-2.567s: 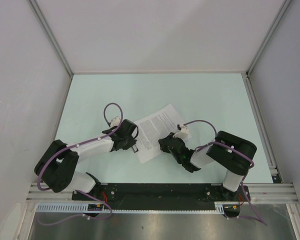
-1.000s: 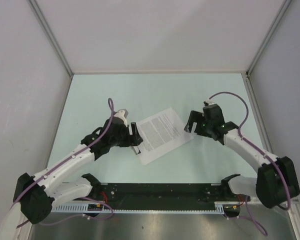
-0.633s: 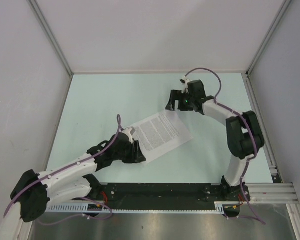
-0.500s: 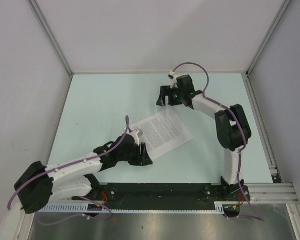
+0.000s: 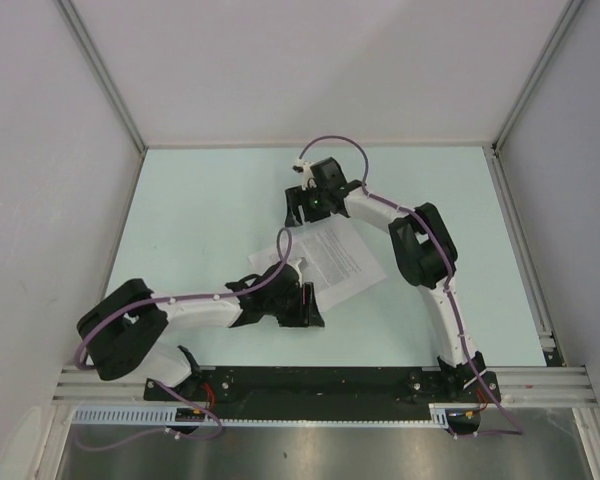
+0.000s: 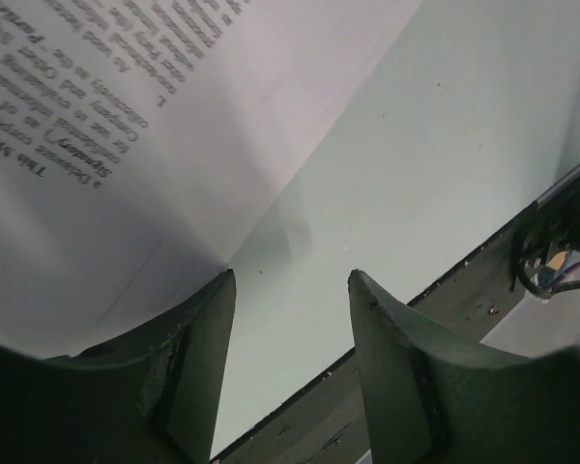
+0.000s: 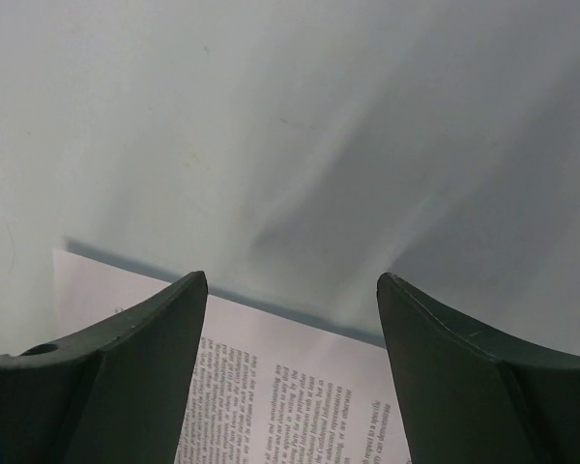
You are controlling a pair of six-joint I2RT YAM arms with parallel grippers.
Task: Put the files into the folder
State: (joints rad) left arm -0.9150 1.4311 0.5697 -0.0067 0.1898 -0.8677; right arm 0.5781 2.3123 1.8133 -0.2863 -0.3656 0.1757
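The files (image 5: 338, 255) show as white paper printed with dense black text, lying askew in the middle of the pale green table; I cannot tell how many sheets are stacked. My left gripper (image 5: 310, 306) is at the paper's near-left corner. In the left wrist view it (image 6: 290, 280) is open over bare table, the paper (image 6: 126, 145) beside its left finger. My right gripper (image 5: 298, 210) hovers at the paper's far-left edge. In the right wrist view it (image 7: 292, 280) is open, with that edge of the paper (image 7: 300, 387) between the fingers. The folder is out of view.
White walls with aluminium rails (image 5: 102, 75) close off the table on the left, back and right. A black base plate (image 5: 320, 385) with both arm mounts runs along the near edge, seen also as a dark strip (image 6: 445, 300) in the left wrist view.
My right arm swung from the paper's right side around to its far-left edge and its jaws widened. My left gripper slid along the paper's left edge to the near corner.
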